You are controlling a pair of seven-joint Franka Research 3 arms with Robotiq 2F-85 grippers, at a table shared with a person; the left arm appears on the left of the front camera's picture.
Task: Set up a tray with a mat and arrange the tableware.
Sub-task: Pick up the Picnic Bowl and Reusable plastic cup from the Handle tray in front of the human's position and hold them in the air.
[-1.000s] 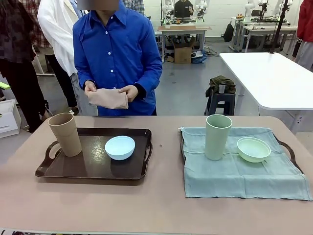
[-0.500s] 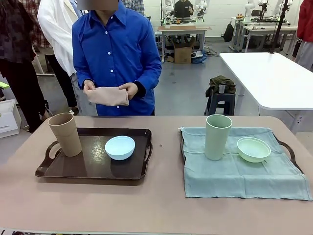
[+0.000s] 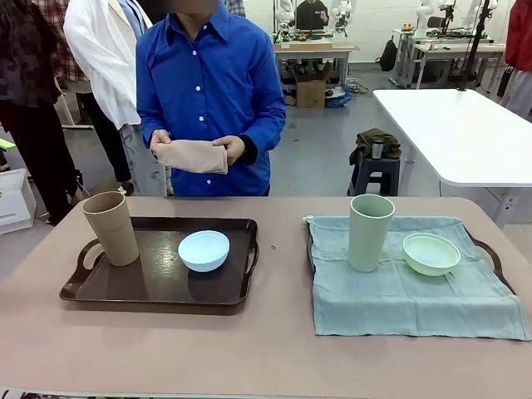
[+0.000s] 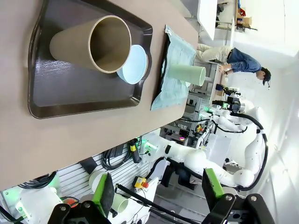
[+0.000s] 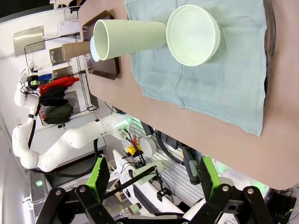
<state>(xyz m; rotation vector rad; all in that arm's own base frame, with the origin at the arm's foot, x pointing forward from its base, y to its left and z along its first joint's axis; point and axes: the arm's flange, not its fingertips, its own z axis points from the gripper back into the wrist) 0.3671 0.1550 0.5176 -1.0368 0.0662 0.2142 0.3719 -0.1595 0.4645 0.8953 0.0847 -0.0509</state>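
Note:
A dark brown tray (image 3: 158, 291) on the left carries a tan cup (image 3: 110, 227) and a light blue bowl (image 3: 204, 250). On the right, a pale teal mat (image 3: 407, 291) covers a second tray (image 3: 490, 253), with a pale green cup (image 3: 371, 232) and a pale green bowl (image 3: 431, 253) standing on it. The person at the far side holds a folded tan mat (image 3: 191, 156) in both hands. My left gripper (image 4: 156, 196) is open off to the side of the tan cup (image 4: 91, 44) and its tray (image 4: 70, 93). My right gripper (image 5: 152, 179) is open off to the side of the green cup (image 5: 128, 33) and bowl (image 5: 194, 35).
Bare tabletop (image 3: 274, 349) lies between the two trays and along the near edge. Other people stand behind the person at the far left. A white table (image 3: 457, 133) and a stool (image 3: 378, 162) stand beyond the far right corner.
The person has stepped a little to the right, still holding the folded tan mat. The trays, cups and bowls have not moved.

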